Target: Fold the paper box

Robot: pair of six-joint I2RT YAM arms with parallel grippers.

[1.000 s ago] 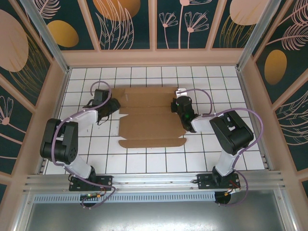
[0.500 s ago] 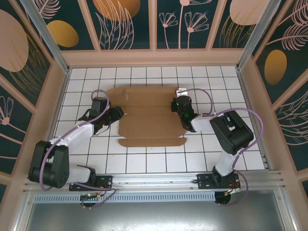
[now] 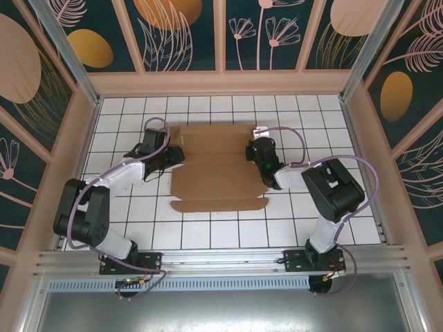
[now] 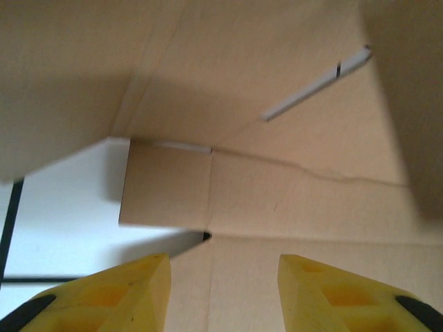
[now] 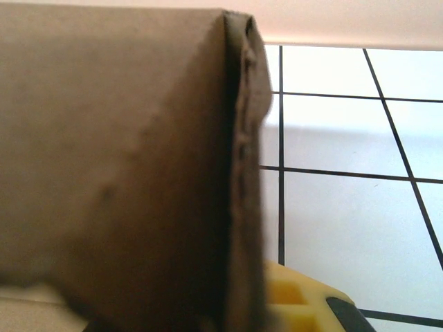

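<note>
Mid tabletop (image 3: 208,232): paper box (image 3: 214,176), mostly flat sheet, not closed up yet. Left hand (image 3: 172,156) at box's left edge, fingers (image 4: 131,294) spread. Right hand (image 3: 257,153) at box's right edge, pinching upturned flap.

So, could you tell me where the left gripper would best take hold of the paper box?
Probably the small side tab on the left edge of the paper box, coming from the left across the tile. It juts past the main panel with free edges, and the left gripper sits just short of it, jaws apart.
</note>
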